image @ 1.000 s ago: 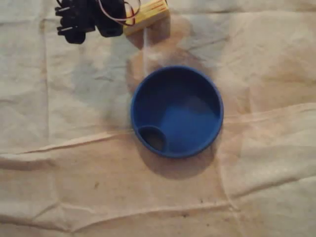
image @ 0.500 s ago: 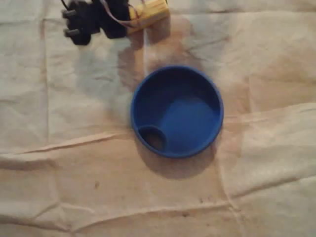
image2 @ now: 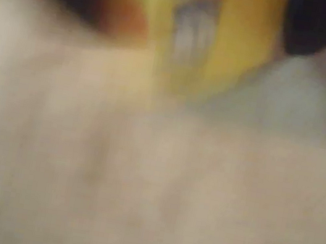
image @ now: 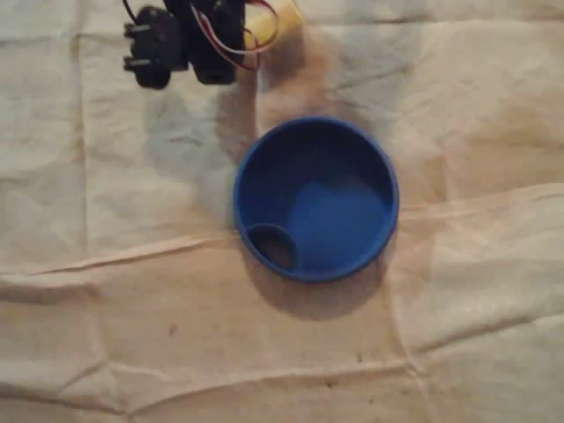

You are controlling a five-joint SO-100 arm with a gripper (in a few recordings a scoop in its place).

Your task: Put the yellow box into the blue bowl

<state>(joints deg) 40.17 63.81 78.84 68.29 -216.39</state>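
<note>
A creased tan cloth covers the surface out to every edge of the overhead view. The whole lower half, from 3 through 6 to 9 o'clock, lies open, crossed by raised folds.

The blue bowl sits just above centre, upright and mouth up. It has a round recess inside its rim at 7 o'clock. There is bare cloth all round it and a clear strip between its 11 o'clock rim and the arm.

The black arm sits at 11 o'clock and is cut off by the top edge. Red and white wires loop over it.

The yellow box shows at the top edge, at 12 o'clock from the bowl and well apart from it. It is partly covered by the arm and wires.

In the wrist view the yellow box hangs at 12 o'clock. The dark fingers press in from both sides and hold it above the cloth. A pale patch on its face may be a label, too blurred to read. That whole view is soft, so the finger edges are hard to make out.
</note>
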